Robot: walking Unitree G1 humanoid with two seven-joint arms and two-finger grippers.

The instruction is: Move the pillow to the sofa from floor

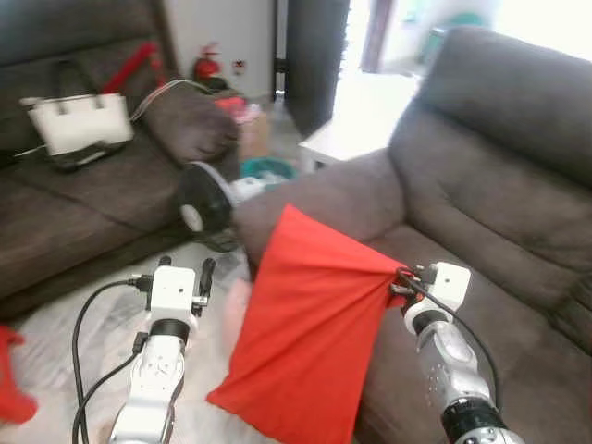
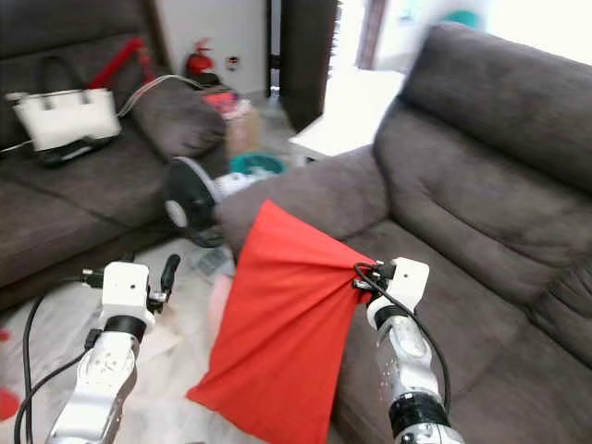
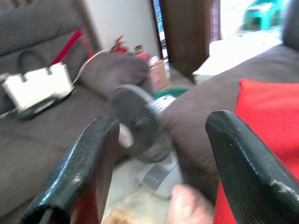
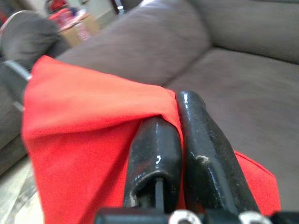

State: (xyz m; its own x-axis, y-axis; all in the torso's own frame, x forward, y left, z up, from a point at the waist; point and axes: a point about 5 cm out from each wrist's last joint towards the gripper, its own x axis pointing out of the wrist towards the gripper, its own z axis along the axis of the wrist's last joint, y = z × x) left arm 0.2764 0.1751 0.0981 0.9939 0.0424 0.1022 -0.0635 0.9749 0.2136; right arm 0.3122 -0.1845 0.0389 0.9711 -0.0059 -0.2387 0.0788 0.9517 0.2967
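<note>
Grey sofa (image 1: 481,213) ahead, right tool (image 1: 400,282) raised, pinching red pillow (image 1: 305,333) corner, left tool (image 1: 185,274) open, empty.

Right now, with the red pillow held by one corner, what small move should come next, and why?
Probably carry the right pincer further over the sofa seat before releasing. It is shut on a corner of the red pillow, which hangs over the seat's front edge toward the floor. The left pincer is open, holding nothing.

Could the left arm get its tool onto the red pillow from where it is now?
Probably yes. The left tool is open, beside the red pillow. The right tool already pinches the pillow's edge by the sofa seat.
</note>
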